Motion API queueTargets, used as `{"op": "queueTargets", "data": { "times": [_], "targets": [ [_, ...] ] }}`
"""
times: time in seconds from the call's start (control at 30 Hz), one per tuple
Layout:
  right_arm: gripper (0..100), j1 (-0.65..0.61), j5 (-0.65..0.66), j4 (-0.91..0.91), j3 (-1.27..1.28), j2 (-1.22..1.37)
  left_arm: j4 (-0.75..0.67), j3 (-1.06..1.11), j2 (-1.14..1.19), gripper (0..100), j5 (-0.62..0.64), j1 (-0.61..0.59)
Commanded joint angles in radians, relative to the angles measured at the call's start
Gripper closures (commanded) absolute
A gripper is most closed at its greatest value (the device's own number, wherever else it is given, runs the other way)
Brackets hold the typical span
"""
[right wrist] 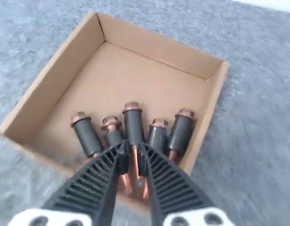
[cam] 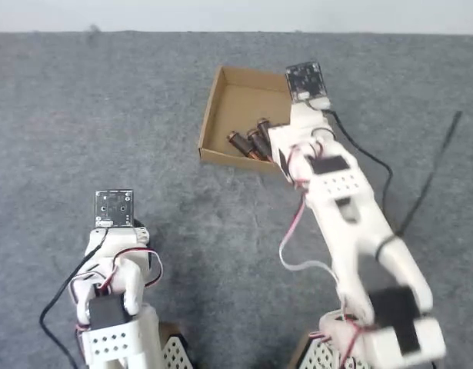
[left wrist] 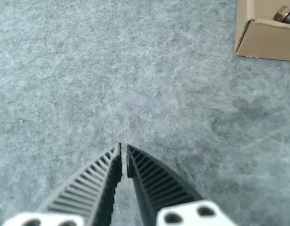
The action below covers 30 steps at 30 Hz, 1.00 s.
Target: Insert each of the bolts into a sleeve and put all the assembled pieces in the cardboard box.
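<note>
In the high view, locate the cardboard box (cam: pixel 240 96) at the far middle of the grey mat (cam: pixel 105 115), with the assembled pieces (cam: pixel 248 142) lined up against its near wall, long axes running roughly from near wall toward far wall. Note the right arm (cam: pixel 328 184) stretched over that wall and the left arm (cam: pixel 117 300) well apart; treat the right as the nearer. In the left wrist view, find the left gripper (left wrist: pixel 123 150) pressed together at the tips, holding nothing, above bare mat, with the box well off. In the right wrist view, count five pieces side by side, heads pointing away from the right gripper (right wrist: pixel 132 148). Check the middle piece (right wrist: pixel 133 125): bare shank running straight back beneath fingers drawn to a narrow slit, not pinching it. Judge release into the box as already done.
</note>
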Motion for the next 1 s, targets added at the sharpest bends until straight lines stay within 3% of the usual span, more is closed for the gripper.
{"op": "queueTargets", "data": {
  "times": [0.0, 0.73, 0.97],
  "targets": [
    [99.2, 0.002, 0.012, -0.012, 0.107, -0.206, -0.005, -0.013, -0.017, 98, -0.009, -0.005],
    [99.2, 0.108, 0.021, 0.008, 1.073, -1.392, 0.002, -0.013, -0.017, 98, -0.009, -0.005],
    [99.2, 0.108, 0.021, 0.466, 1.068, -1.586, 0.002, -0.013, -0.017, 98, -0.009, -0.005]
  ]
}}
